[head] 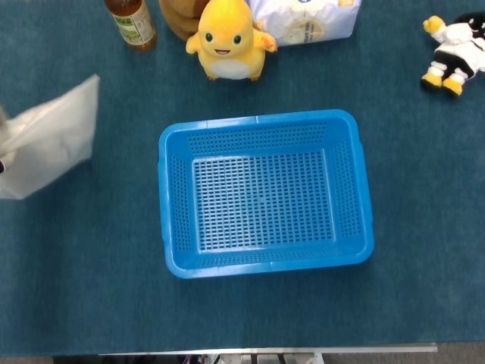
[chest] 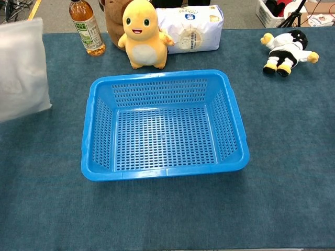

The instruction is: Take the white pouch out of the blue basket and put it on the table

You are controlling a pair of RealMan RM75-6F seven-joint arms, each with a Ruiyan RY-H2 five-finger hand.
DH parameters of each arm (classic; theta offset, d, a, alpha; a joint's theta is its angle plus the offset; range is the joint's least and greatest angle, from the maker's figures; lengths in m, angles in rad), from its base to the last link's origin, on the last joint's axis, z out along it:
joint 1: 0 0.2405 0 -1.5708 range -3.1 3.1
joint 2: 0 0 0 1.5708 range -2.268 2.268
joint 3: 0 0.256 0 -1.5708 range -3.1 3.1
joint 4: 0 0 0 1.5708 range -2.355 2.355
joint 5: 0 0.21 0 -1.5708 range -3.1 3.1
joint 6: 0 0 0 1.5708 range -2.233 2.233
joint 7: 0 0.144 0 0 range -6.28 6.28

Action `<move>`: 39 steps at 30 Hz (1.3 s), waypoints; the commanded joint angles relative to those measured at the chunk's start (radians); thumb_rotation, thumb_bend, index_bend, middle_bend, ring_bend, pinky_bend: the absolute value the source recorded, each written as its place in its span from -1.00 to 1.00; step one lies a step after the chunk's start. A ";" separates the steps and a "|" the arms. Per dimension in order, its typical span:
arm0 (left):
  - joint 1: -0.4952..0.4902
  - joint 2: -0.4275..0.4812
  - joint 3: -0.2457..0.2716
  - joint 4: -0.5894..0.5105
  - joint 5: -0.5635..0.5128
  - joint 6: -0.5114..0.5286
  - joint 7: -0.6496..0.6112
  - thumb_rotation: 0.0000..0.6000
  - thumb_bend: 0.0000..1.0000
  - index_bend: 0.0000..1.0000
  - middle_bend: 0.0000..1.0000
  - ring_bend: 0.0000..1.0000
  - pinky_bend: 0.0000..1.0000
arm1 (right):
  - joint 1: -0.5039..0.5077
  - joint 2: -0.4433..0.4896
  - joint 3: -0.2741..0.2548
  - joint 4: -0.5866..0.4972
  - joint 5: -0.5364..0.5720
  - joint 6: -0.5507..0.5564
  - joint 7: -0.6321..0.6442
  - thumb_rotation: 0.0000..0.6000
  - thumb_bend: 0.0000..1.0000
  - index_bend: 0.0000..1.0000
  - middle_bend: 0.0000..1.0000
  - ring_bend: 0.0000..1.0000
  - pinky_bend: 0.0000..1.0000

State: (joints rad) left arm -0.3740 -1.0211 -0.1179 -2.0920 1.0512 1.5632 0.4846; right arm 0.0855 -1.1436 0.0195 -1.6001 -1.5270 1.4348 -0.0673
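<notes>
The white pouch (head: 49,140) hangs over the blue cloth well left of the blue basket (head: 261,120), cut off by the frame's left edge. The chest view shows the pouch (chest: 21,70) large and raised, clear of the basket (chest: 157,75), which holds nothing. Only a sliver of my left hand (head: 2,144) shows at the edge, behind the pouch it holds; its fingers are hidden. My right hand appears in neither view.
Along the table's far side stand a tea bottle (head: 130,23), a yellow plush (head: 226,38) and a white packet (head: 303,19). A black-and-white plush (head: 455,53) lies at the far right. Open cloth surrounds the basket.
</notes>
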 commanded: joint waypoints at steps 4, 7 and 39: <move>0.022 -0.021 -0.024 0.059 0.053 0.004 -0.079 1.00 -0.84 -1.00 -1.00 -0.64 -0.15 | -0.001 0.001 0.001 -0.001 0.000 0.002 -0.002 1.00 -1.00 -0.40 -0.43 -0.50 -0.10; 0.034 -0.036 -0.037 0.073 0.091 0.021 -0.121 1.00 -0.85 -1.00 -1.00 -0.67 -0.15 | -0.002 0.005 0.001 -0.007 -0.005 0.008 -0.005 1.00 -1.00 -0.40 -0.43 -0.50 -0.10; 0.144 0.049 0.119 0.106 0.410 -0.144 -0.315 1.00 -0.84 -0.08 -0.35 -0.54 -0.18 | 0.013 0.136 0.014 -0.212 -0.044 0.027 -0.170 1.00 -1.00 -0.40 -0.43 -0.50 -0.10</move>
State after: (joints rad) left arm -0.2369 -0.9630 -0.0027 -1.9958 1.4552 1.4148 0.1785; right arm 0.1015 -1.0147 0.0327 -1.8022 -1.5731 1.4580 -0.2299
